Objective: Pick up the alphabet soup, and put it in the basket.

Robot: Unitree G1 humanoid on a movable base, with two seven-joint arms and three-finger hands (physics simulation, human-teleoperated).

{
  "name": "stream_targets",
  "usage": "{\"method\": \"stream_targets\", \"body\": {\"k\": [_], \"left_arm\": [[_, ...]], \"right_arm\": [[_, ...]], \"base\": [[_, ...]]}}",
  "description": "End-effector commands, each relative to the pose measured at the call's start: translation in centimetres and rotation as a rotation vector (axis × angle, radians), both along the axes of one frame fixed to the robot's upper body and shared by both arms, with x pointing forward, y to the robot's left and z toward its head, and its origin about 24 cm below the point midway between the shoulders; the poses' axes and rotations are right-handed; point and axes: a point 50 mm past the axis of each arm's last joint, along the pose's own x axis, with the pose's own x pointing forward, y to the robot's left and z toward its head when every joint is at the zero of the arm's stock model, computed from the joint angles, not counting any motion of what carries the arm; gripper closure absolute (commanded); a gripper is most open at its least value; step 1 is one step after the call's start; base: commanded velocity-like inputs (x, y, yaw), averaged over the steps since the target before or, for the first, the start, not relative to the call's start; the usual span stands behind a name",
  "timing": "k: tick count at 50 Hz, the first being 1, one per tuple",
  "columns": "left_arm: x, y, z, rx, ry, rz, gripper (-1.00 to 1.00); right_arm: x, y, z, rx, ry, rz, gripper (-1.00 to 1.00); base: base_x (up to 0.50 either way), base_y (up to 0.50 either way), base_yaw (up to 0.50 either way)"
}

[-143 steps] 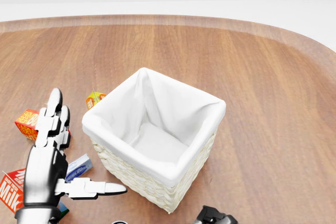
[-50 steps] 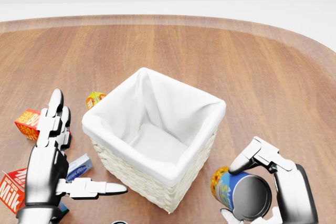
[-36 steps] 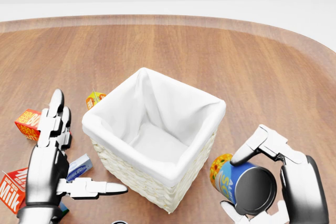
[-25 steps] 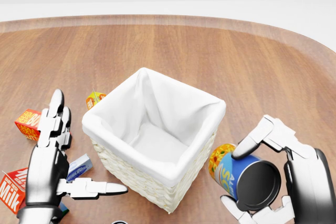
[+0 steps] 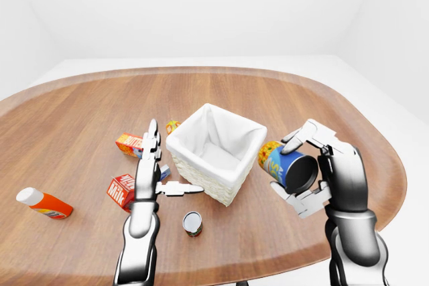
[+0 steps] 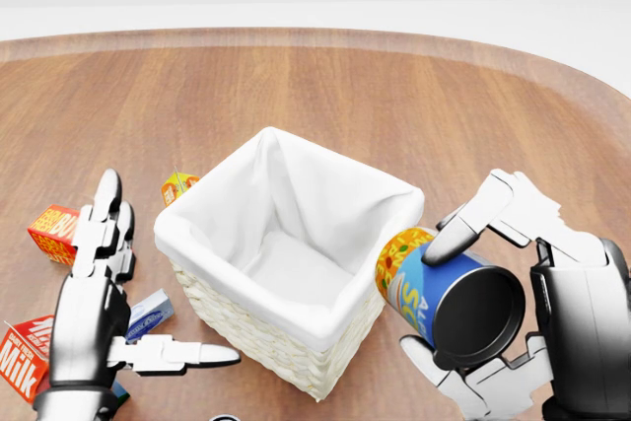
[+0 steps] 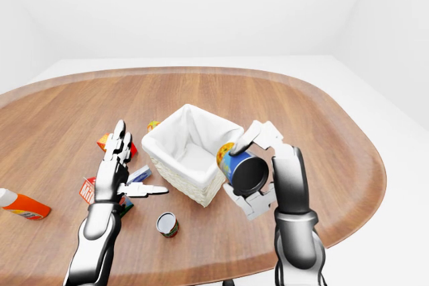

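Observation:
My right hand (image 6: pixel 463 308) is shut on the alphabet soup can (image 6: pixel 449 288), blue with a yellow-orange label and a dark end facing me. It holds the can tilted on its side, in the air, just right of the basket's right corner. The basket (image 6: pixel 212 239) is a white wicker box with a white cloth lining, and nothing shows inside it. My left hand (image 6: pixel 133 288) is open and flat, fingers spread, just left of the basket above small boxes. Both hands show in the left-eye view: right (image 5: pixel 305 165), left (image 5: pixel 157 169).
On the brown oval table (image 5: pixel 80 112) lie an orange box (image 6: pixel 49 232), a milk carton (image 6: pixel 22 354), a small blue box (image 6: pixel 148 315), a small orange carton (image 6: pixel 177 185), a dark can (image 5: pixel 192 223) below the basket and an orange bottle (image 5: pixel 41 203) far left.
My right hand has risen from the bottom edge with the can and carried it up and left toward the basket's right corner. The left hand has not moved.

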Motion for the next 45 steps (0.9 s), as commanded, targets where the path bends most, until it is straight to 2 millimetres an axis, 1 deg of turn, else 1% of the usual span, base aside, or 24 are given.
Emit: {"method": "stream_targets", "body": {"k": [1,4,7,8,11,14,20,23,25,28,30,33,34,38,40,45], "left_arm": [[0.1,0.0,-0.1,0.0,0.004,0.0,-1.0],[0.1,0.0,0.0,0.0,0.002,0.0,-1.0],[0.1,0.0,-0.1,0.0,0.004,0.0,-1.0],[0.1,0.1,-0.1,-0.001,0.003,0.0,-1.0],[0.0,0.0,0.0,-0.001,-0.001,-0.001,-1.0],[0.0,0.0,0.1,-0.001,-0.005,-0.003,-1.0],[0.1,0.0,0.0,-0.002,0.0,-0.002,-1.0],[0.0,0.0,0.0,-0.003,-0.002,-0.002,-1.0],[0.0,0.0,0.2,-0.002,-0.007,-0.003,-1.0],[0.0,0.0,0.1,-0.003,-0.005,-0.003,-1.0],[0.0,0.0,0.2,-0.004,-0.007,-0.003,-1.0],[0.0,0.1,0.1,-0.003,-0.003,-0.003,-1.0],[0.0,0.0,0.2,-0.003,-0.007,-0.003,-1.0],[0.0,0.0,0.2,-0.004,-0.009,-0.004,-1.0],[0.1,0.1,0.0,-0.004,0.002,-0.004,-1.0],[0.0,0.1,0.2,-0.005,-0.006,-0.005,-1.0]], "right_arm": [[0.9,0.7,0.9,0.032,-0.004,0.029,1.0],[1.1,1.4,1.8,0.026,-0.05,0.061,1.0],[1.1,1.8,2.4,0.024,-0.077,0.077,1.0],[1.2,2.4,2.8,0.008,-0.102,0.09,1.0],[1.5,2.9,2.8,0.0,-0.104,0.1,1.0],[1.9,3.2,3.5,-0.011,-0.136,0.114,1.0],[3.8,3.5,3.3,-0.016,-0.112,0.103,1.0],[4.2,3.7,3.7,-0.02,-0.129,0.105,1.0],[4.8,4.0,3.7,-0.022,-0.125,0.106,1.0],[4.9,4.1,3.7,-0.025,-0.125,0.108,1.0],[5.4,4.2,4.7,-0.016,-0.157,0.122,1.0],[5.5,4.3,5.3,0.0,-0.179,0.134,1.0],[6.2,4.6,5.3,-0.007,-0.173,0.132,1.0],[7.1,5.3,4.5,-0.022,-0.126,0.144,1.0],[7.4,5.5,4.8,-0.027,-0.131,0.144,1.0],[8.1,6.4,5.2,-0.037,-0.132,0.171,1.0]], "base": [[0.0,0.0,0.0],[0.0,0.0,0.0],[0.0,0.0,0.0],[0.0,0.0,0.0],[0.0,0.0,0.0],[0.0,0.0,0.0],[0.0,0.0,0.0],[0.0,0.0,0.0],[0.0,0.0,0.0],[0.0,0.0,0.0],[0.0,0.0,0.0],[0.0,0.0,0.0],[0.0,0.0,0.0],[0.0,0.0,0.0],[0.0,0.0,0.0],[0.0,0.0,0.0]]}}
